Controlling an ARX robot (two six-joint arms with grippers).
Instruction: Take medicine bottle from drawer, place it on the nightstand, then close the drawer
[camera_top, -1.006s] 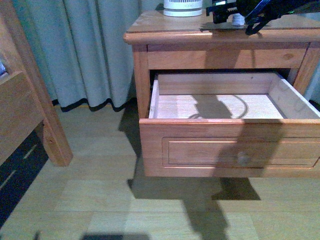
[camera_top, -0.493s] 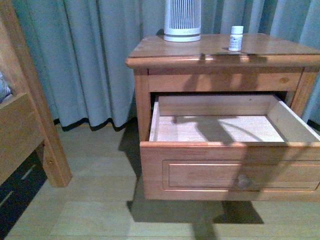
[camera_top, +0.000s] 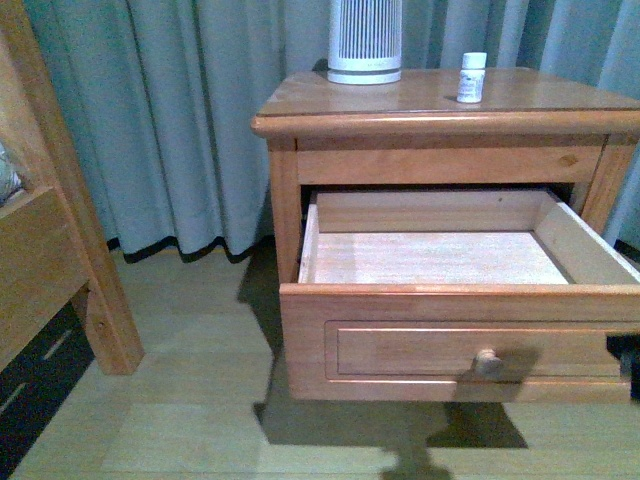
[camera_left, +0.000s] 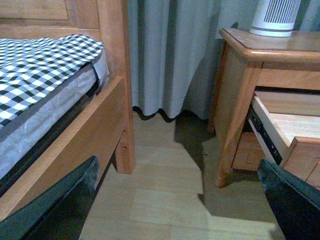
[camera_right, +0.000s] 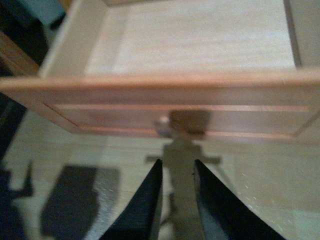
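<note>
R claw (camera_right: 177, 162) near, barely parted, empty, facing the round wooden knob (camera_right: 162, 125). L claw (camera_left: 176, 165) spread wide, empty too. Drawer (camera_top: 450, 290) out, pale bare wood inside. Medicine bottle (camera_top: 471, 77), white plastic, upright on front middle of glossy tabletop (camera_top: 350, 100) of nightstand (camera_top: 285, 200). I reckon bottle step's done, only closing left.

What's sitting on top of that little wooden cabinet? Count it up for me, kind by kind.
Small white medicine bottle: 1
Tall white ribbed cylinder: 1
Total on the nightstand top: 2
</note>
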